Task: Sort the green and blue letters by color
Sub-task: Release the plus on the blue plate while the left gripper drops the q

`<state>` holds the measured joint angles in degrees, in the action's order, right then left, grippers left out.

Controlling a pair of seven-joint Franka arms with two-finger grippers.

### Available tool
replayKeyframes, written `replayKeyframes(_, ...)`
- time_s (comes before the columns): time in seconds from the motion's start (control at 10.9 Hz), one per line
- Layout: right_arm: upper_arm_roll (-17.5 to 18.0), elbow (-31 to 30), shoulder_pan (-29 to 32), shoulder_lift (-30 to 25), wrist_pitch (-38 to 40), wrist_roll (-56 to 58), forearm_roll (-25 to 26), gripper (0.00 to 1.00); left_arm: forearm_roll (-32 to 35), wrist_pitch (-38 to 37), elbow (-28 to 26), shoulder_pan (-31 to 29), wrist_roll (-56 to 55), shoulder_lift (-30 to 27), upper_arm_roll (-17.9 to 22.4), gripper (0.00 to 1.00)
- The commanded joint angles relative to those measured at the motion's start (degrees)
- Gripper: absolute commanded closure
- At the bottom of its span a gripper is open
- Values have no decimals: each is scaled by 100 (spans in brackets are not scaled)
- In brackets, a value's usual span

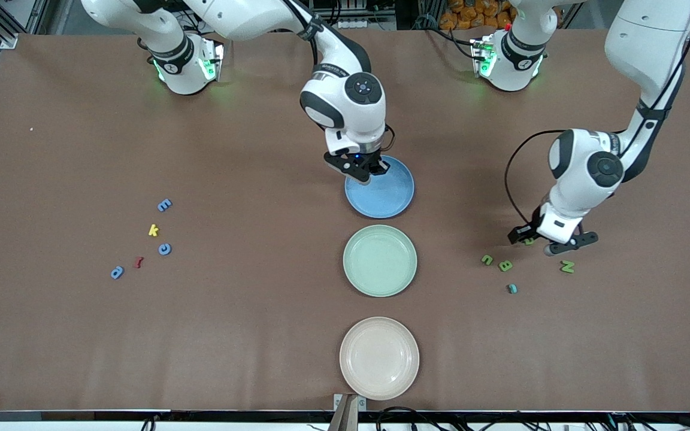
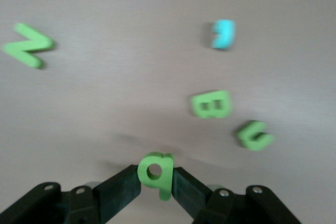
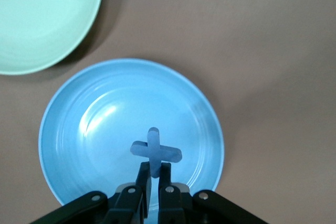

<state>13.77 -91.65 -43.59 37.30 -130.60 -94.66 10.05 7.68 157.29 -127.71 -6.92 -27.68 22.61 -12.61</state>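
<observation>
R gripper (image 3: 153,174) over blue plate (image 1: 396,197), pinched shut on blue cross letter (image 3: 155,151); I judged low release best. L gripper (image 2: 156,182) clamped green q (image 2: 155,171) over green letters (image 1: 505,265).

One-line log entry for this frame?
left gripper: shut on green letter, above table | right gripper: shut on blue letter, over blue plate | green plate: empty

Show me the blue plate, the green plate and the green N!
blue plate (image 1: 394,197): front view, bare inside.
green plate (image 1: 380,260): front view, its middle.
green N (image 1: 567,267): front view, the letter's middle.
</observation>
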Motion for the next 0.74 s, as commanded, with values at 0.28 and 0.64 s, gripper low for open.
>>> replayKeyframes(0.28,-23,218,-89,234,-115,-378,217,6,155,-5,869,830,-2080,365,-612,100)
replayKeyframes(0.64,3,156,479,-273,654,679,208,0,155,-5,1783,1692,-3434,928,-585,100)
